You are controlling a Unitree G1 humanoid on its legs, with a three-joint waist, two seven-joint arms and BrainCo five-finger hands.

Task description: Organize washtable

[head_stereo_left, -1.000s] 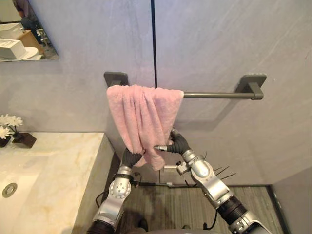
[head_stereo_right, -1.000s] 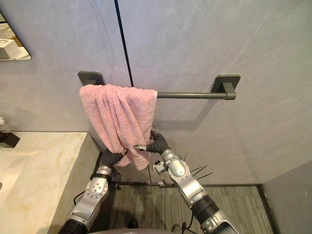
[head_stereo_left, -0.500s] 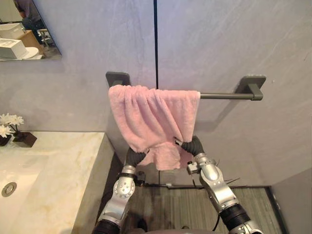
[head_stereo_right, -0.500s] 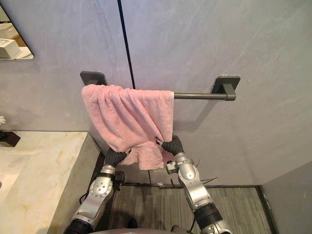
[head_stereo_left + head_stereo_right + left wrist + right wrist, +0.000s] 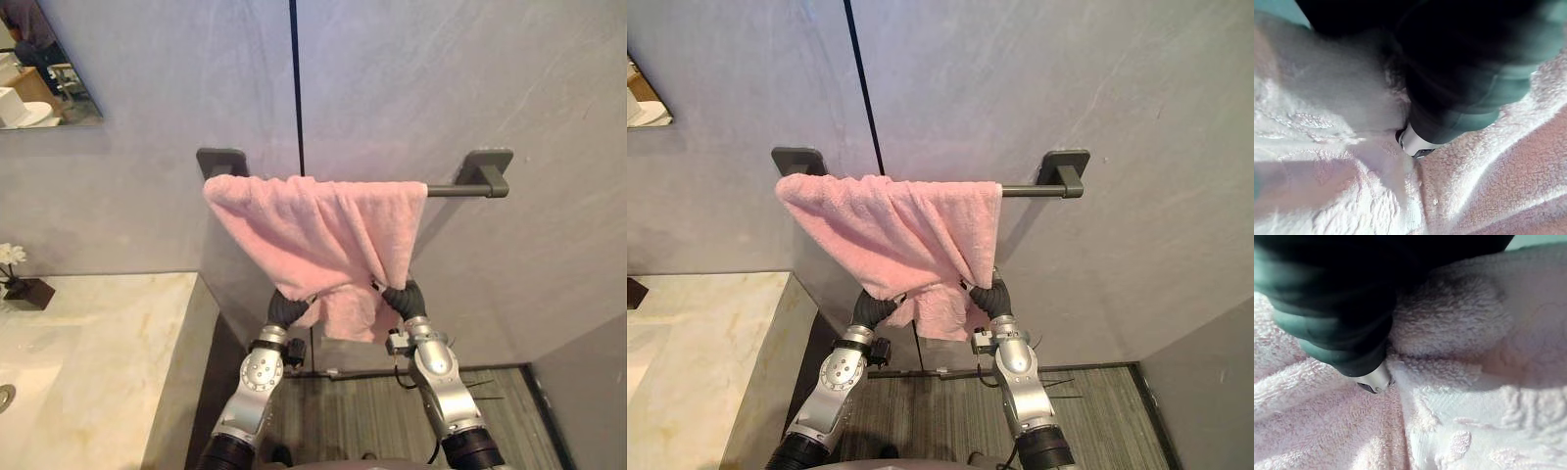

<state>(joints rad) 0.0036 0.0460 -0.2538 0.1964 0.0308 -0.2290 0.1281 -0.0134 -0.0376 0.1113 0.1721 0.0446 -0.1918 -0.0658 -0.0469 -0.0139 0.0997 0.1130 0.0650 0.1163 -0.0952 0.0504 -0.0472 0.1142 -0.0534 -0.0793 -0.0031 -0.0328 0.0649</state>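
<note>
The towel is soft, fluffy terry cloth over a matt dark metal rail. Left of and below the rail, the counter is glossy veined stone.

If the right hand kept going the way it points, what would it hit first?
The pink terry towel; the right hand points up into its hanging folds. Beyond that probably the grey wall, depth unclear.

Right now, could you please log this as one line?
towel draped over rail | left hand at its lower edge | right hand likewise
</note>
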